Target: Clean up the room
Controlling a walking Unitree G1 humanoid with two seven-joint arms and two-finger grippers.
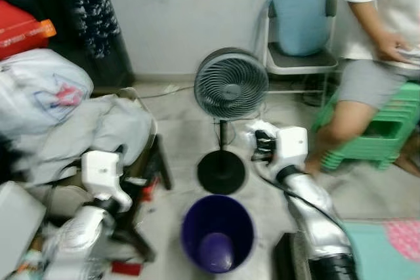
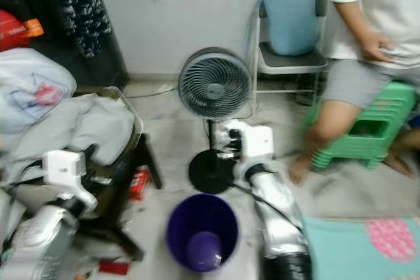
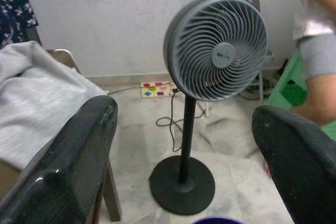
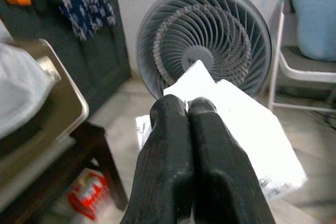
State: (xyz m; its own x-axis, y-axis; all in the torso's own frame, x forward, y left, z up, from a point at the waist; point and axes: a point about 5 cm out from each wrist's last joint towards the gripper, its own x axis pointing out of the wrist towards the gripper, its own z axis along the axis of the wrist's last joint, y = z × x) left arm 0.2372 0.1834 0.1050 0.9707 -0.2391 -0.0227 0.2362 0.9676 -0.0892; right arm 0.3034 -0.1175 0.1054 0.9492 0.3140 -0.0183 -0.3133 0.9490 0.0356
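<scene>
Two black fingers of the right gripper [image 4: 188,109] are pressed together on a piece of white paper [image 4: 247,124], which fans out flat from between the tips toward the grey pedestal fan [image 4: 203,43]. In the wrist view the sheet's long axis runs away from the fingers, slanting off to one side, with its far corner reaching the fan's hub; faint print marks one edge. From the head camera the right gripper [image 1: 262,143] sits near the centre of the scene, just at 3 o'clock of the fan's pole and above its round black base [image 1: 222,171]; blur hides the paper's outline there.

The purple bin [image 1: 218,233] stands open on the floor at 6 o'clock from the fan base, and at about 7 o'clock from the right gripper, apart from it. A paler purple shape shows at its bottom.

The left gripper [image 3: 184,145] is spread wide, its two fingers [image 3: 68,161] framing the fan and holding nothing. The left arm [image 1: 102,178] is raised at about 10 o'clock of the bin, beside a dark stool or small table piled with grey cloth [image 1: 98,129].

A person [image 1: 377,37] sits on a stack of green stools [image 1: 380,132] at 2 o'clock of the fan, and a folding chair with a blue cushion [image 1: 298,14] stands against the wall at 1 o'clock.
</scene>
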